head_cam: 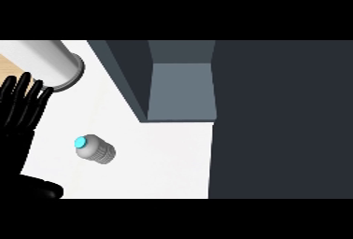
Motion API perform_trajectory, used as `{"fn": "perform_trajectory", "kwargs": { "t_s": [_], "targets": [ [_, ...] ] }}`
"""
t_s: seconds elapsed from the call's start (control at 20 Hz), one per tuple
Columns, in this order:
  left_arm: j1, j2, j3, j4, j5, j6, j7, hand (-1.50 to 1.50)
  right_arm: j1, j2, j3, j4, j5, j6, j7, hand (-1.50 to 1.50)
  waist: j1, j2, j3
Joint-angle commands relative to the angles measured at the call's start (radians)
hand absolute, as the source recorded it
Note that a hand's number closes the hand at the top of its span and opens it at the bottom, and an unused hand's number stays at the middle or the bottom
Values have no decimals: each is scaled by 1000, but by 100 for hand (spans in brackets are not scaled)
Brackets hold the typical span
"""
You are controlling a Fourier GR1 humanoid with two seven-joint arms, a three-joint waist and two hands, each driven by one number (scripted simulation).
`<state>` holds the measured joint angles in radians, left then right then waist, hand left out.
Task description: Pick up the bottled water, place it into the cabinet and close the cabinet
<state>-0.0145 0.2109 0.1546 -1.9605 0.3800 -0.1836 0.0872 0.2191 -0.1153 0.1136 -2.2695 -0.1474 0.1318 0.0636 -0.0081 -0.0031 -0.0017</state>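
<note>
The left hand (21,105) rests at the left edge, fingers (31,93) straight and released, holding nothing. The bottle (95,149), blue-capped with no readable label, stands on the white surface (165,154), apart from the hand. The cabinet (180,88) is open.

This is looking like a kitchen: a white worktop (158,154) is lying below, and a dark grey cabinet (179,88) is standing open on it.

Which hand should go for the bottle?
Left. The left hand is open at the left edge, near the bottle standing on the counter. The right hand isn't in view.
</note>
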Motion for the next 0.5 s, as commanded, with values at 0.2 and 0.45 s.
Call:
{"fn": "perform_trajectory", "kwargs": {
  "t_s": [0.2, 0.45],
  "targets": [
    [92, 70, 110, -102, 154, -40, 151, -150, 243, -19, 81, -256, -49, 68, 61, -150, 4, 0, 2],
    [119, 82, 108, -87, 53, -46, 149, -150, 362, -20, 84, -250, -55, 115, -37, -150, -3, 0, 2]
  ]
}}
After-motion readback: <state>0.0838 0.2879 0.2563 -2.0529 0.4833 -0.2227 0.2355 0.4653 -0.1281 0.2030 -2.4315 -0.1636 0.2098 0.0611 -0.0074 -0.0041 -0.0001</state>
